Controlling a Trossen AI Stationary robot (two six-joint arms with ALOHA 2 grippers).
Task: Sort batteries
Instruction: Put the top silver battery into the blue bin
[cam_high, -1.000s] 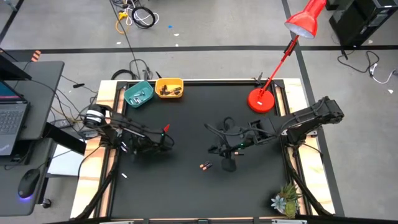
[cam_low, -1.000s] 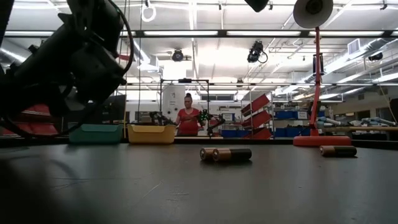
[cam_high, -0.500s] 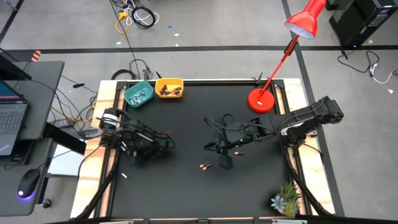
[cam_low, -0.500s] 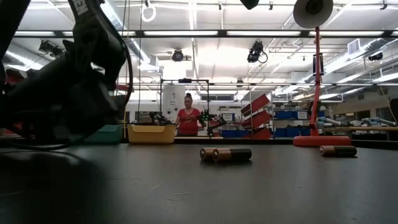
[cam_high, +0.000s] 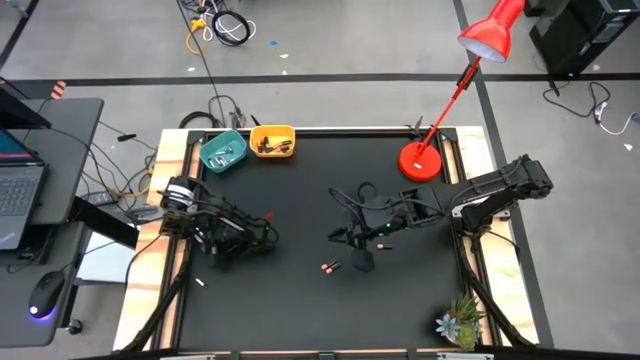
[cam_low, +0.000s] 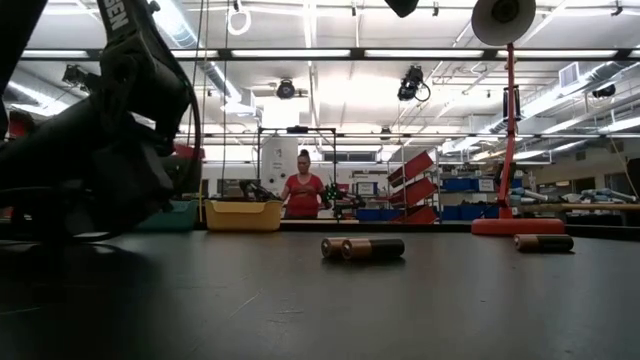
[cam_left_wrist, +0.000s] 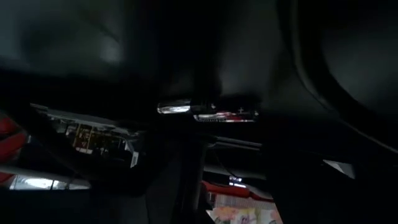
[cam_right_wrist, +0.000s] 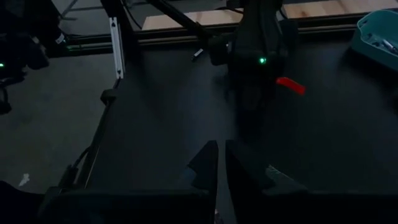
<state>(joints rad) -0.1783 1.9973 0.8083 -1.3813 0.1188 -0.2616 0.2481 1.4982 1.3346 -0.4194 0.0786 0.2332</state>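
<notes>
right wrist view: right gripper (cam_right_wrist: 221, 163) pinched together, empty.

Clearly a robotics lab or industrial workshop. Shown by long ceiling strip lights (cam_low: 300, 53), shelving with blue bins (cam_low: 460, 184) across the hall and a person (cam_low: 303, 192) at a far workbench, seen level over the black table (cam_low: 300, 300). Also by loose cables (cam_high: 215, 25) on the grey floor and a laptop (cam_high: 18, 185) on a side desk.

Left pincer (cam_high: 262, 232) — fingers lost in dark; bowl (cam_high: 222, 151) contents too small to tell.
</notes>
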